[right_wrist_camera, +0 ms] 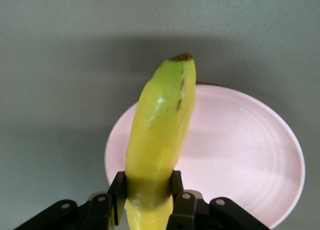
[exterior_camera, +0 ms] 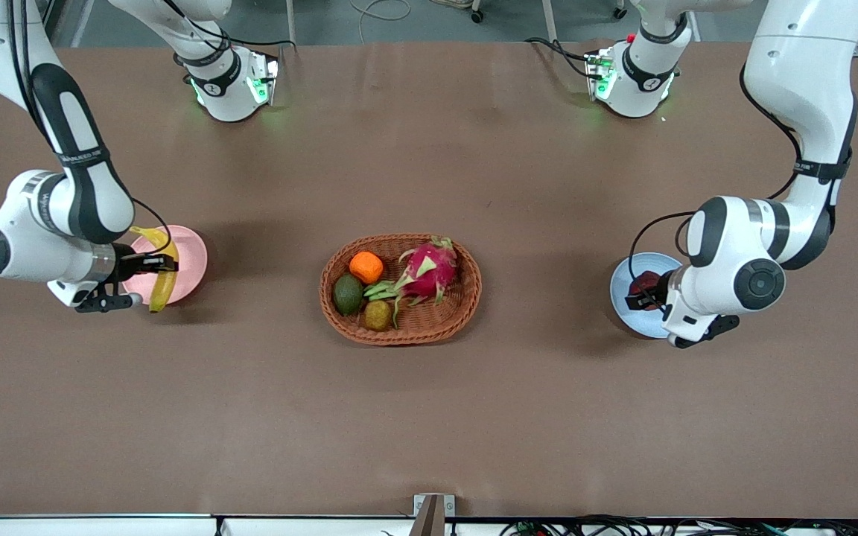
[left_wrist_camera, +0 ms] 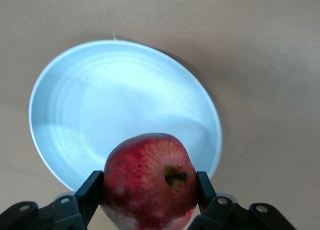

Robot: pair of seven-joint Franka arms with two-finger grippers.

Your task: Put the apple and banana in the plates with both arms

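My right gripper [exterior_camera: 147,263] is shut on the yellow banana [exterior_camera: 163,277] and holds it over the pale pink plate [exterior_camera: 192,253] at the right arm's end of the table. In the right wrist view the banana [right_wrist_camera: 159,135] sits between the closed fingers above the pink plate [right_wrist_camera: 240,155]. My left gripper [exterior_camera: 641,292] is shut on the dark red apple [exterior_camera: 646,284] over the light blue plate [exterior_camera: 641,264] at the left arm's end. In the left wrist view the apple [left_wrist_camera: 149,182] is gripped above the blue plate [left_wrist_camera: 110,105].
A brown oval wicker basket [exterior_camera: 466,298] stands mid-table between the plates. It holds an orange [exterior_camera: 366,267], a pink dragon fruit [exterior_camera: 429,272], a green avocado [exterior_camera: 348,294] and a kiwi [exterior_camera: 377,315]. Bare brown table surrounds it.
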